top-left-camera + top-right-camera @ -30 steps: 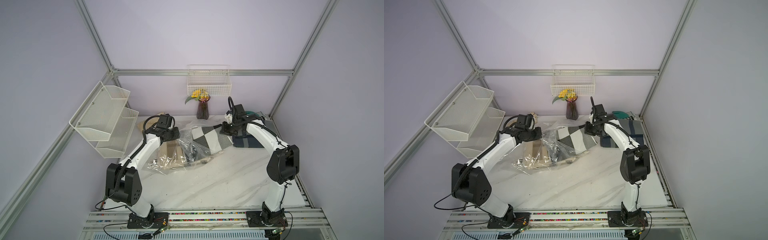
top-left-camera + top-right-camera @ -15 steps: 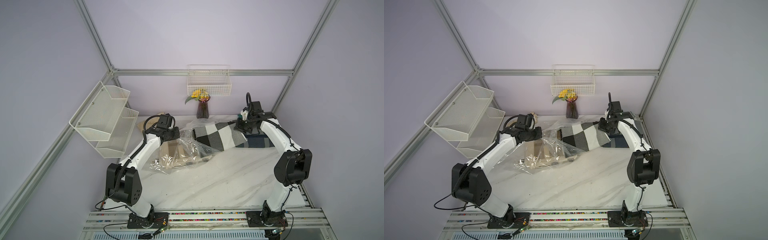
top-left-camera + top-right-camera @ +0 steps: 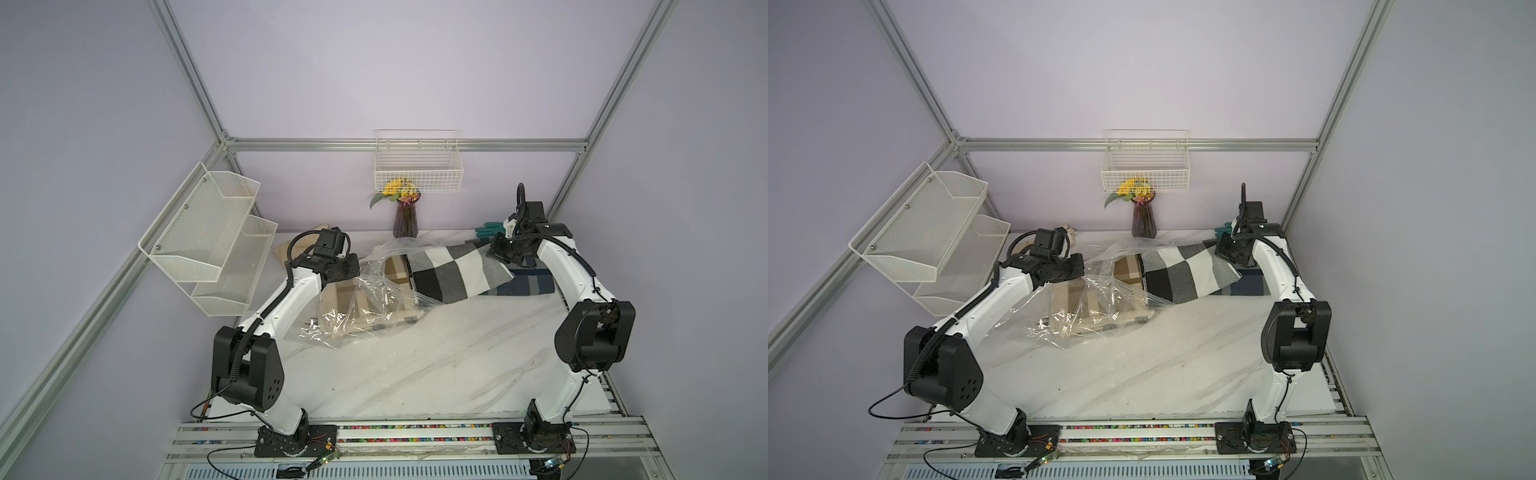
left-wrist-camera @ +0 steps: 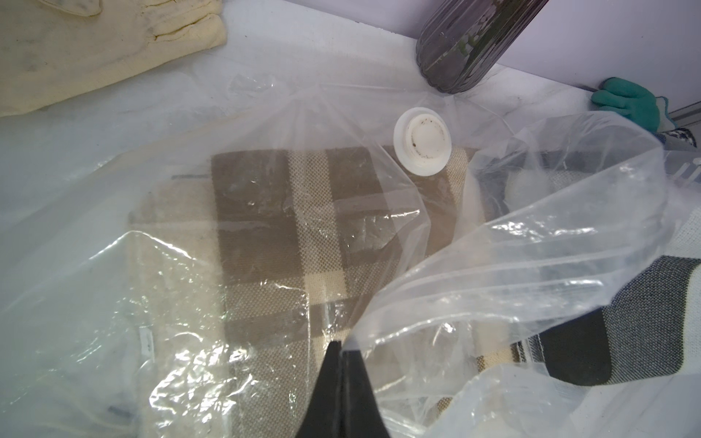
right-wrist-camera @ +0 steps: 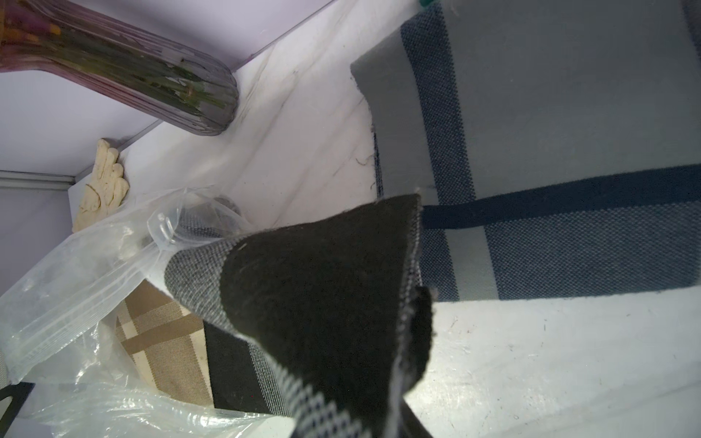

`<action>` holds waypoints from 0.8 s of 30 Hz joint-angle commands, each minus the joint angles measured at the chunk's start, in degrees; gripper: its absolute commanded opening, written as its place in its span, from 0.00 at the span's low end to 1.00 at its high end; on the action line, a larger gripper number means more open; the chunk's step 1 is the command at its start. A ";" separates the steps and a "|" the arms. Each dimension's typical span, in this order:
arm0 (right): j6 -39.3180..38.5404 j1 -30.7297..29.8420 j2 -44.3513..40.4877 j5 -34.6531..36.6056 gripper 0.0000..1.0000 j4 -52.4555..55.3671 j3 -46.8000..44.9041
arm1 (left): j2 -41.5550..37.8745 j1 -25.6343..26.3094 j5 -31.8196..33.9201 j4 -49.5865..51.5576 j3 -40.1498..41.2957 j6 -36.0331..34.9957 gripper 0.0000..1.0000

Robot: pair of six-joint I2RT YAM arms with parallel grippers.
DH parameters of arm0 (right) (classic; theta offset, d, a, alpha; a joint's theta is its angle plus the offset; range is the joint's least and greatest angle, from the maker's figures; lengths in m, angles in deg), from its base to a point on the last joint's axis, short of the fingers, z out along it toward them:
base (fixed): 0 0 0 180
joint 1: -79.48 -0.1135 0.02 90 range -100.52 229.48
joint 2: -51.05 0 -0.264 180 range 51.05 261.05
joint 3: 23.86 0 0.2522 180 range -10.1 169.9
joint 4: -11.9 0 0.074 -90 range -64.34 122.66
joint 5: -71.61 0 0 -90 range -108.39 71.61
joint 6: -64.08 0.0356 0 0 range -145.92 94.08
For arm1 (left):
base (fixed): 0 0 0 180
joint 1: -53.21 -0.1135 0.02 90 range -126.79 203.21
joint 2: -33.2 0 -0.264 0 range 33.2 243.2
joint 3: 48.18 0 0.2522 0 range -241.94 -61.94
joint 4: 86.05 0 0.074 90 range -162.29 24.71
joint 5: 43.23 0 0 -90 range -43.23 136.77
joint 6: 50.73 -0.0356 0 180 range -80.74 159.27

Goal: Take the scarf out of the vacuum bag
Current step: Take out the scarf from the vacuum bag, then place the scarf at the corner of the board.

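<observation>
The vacuum bag (image 3: 361, 303) (image 3: 1092, 303) lies crumpled at the table's back left, its white valve cap (image 4: 423, 141) facing up. My left gripper (image 3: 354, 266) (image 4: 343, 343) is shut on a fold of the bag's plastic near its mouth. A black, white and grey checked scarf (image 3: 453, 272) (image 3: 1187, 270) (image 5: 322, 284) stretches out of the bag's mouth to my right gripper (image 3: 497, 249) (image 3: 1222, 248), which is shut on its corner. The scarf's other end (image 4: 626, 333) is still under the plastic. A beige-brown plaid cloth (image 4: 284, 227) stays inside the bag.
A folded blue plaid cloth (image 3: 528, 284) (image 5: 569, 189) lies under the right arm. At the back stand a dark vase (image 3: 405, 220), a green glove (image 3: 492, 227) and cream gloves (image 4: 95, 49). A wire basket (image 3: 417, 170) and a mesh shelf (image 3: 208, 241) hang on the walls.
My right gripper has travelled to the right and back with the scarf's corner, drawing much more of the scarf out of the bag. The left gripper has stayed in place on the plastic.
</observation>
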 commanded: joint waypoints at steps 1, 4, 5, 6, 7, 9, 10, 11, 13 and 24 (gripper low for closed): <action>1.06 3.31 -1.28 3.49 0.00 -4.72 0.89 | -0.36 -0.68 2.79 -2.00 -1.95 0.24 0.00; 2.71 5.19 -1.33 1.95 0.00 -6.62 0.54 | -0.53 -0.68 2.82 -2.00 -1.73 0.13 0.00; 3.08 5.86 -1.15 1.61 0.00 -6.93 0.70 | -0.60 -0.70 2.82 -2.00 -1.70 0.13 0.00; 3.39 6.26 -0.99 1.39 0.00 -7.12 0.90 | -0.72 -0.68 2.82 -1.98 -1.66 0.06 0.00; 3.69 6.72 -0.84 1.19 0.00 -7.44 1.09 | -0.78 -0.68 2.82 -1.99 -1.60 0.04 0.00; 4.08 7.40 -0.55 1.01 0.00 -7.88 1.48 | -0.96 -0.76 2.82 -1.93 -1.29 -0.03 0.00; 4.44 7.74 -0.38 0.86 0.00 -8.27 1.49 | -1.08 -0.68 2.82 -1.91 -1.30 -0.05 0.00; 4.66 8.10 -0.13 0.73 0.00 -8.72 1.64 | -1.15 -0.70 2.82 -1.83 -1.27 -0.10 0.00; 5.23 8.67 0.32 0.62 0.00 -9.48 1.66 | -1.24 -0.68 2.96 -1.60 -1.28 -0.13 0.00; 9.84 9.60 3.18 -1.12 0.00 -18.18 0.23 | -2.70 -0.76 3.79 -0.60 -0.98 -0.40 0.00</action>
